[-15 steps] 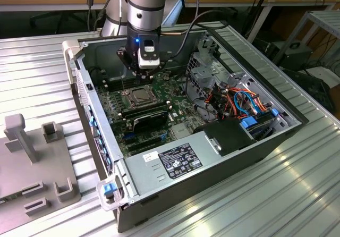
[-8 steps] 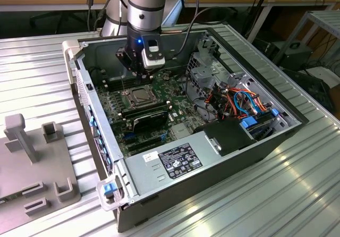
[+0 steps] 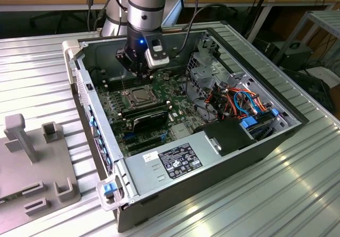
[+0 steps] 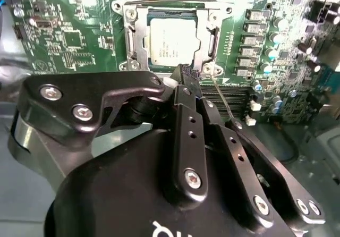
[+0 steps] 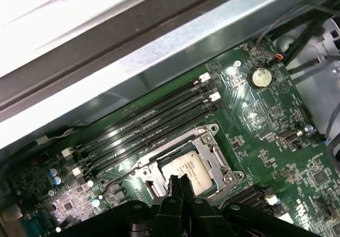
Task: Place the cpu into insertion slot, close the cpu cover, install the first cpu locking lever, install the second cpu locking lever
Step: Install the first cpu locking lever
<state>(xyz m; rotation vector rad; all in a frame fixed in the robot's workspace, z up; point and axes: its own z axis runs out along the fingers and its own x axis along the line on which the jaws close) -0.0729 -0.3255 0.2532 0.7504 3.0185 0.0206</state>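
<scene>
Since the cpu [image 4: 172,37] sits in the insertion slot [image 4: 149,14] under the lowered cpu cover [image 4: 135,32], it's lever time. My fingers [image 4: 187,73] are pinched together beside the locking lever [image 4: 223,99] at the cover's corner; I'd push slowly.

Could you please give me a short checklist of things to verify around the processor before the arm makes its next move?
1. The chip seated flat: ok.
2. The cover down over the chip's edges: ok.
3. The thin lever by the cover's corner latched: not ok, it stands up free.
4. The other lever along another edge of the cover latched: cannot tell.
5. The gripper over the cover's corner, fingers shut: ok.
6. Fingers touching the thin lever: cannot tell.
</scene>
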